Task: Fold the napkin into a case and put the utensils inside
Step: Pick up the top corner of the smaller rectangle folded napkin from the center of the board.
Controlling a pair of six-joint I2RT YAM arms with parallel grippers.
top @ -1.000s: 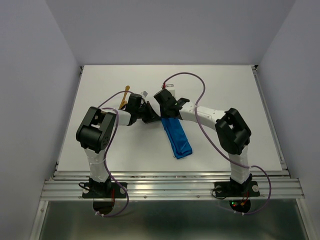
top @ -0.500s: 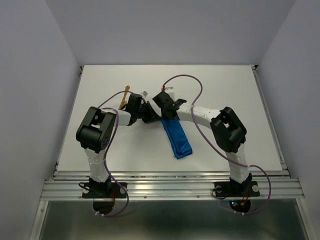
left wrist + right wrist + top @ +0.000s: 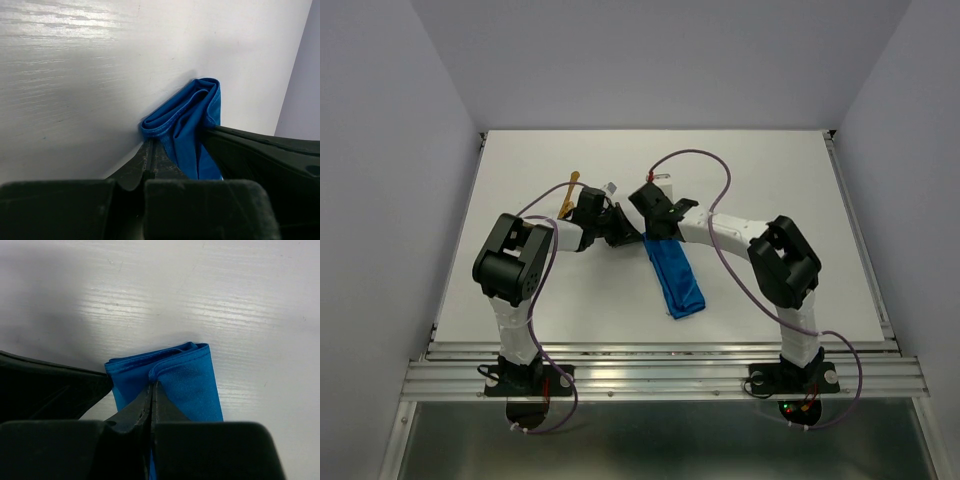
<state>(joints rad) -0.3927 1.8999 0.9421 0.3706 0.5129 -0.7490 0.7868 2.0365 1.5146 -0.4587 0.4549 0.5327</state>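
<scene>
The bright blue napkin [image 3: 678, 280], folded into a narrow case, lies slantwise on the white table [image 3: 770, 180]. Both grippers meet at its far end. My left gripper [image 3: 636, 238] is shut, and the left wrist view shows its tips [image 3: 150, 144] pinching the cloth's [image 3: 192, 115] left edge. My right gripper [image 3: 656, 236] is shut too, nipping a raised fold of the top layer [image 3: 190, 385] at its tips [image 3: 152, 384]. A golden-orange utensil [image 3: 570, 190] lies behind the left gripper, partly hidden by it.
The two wrists sit close together over the table's middle. The right gripper's black finger [image 3: 260, 155] crowds the left wrist view, and the left gripper's finger [image 3: 50, 385] crowds the right one. Purple cables [image 3: 700, 160] loop above both arms.
My right gripper has closed from partly open onto the top fold of the napkin, and its arm's elbow shifted slightly. The left gripper has stayed shut in place.
</scene>
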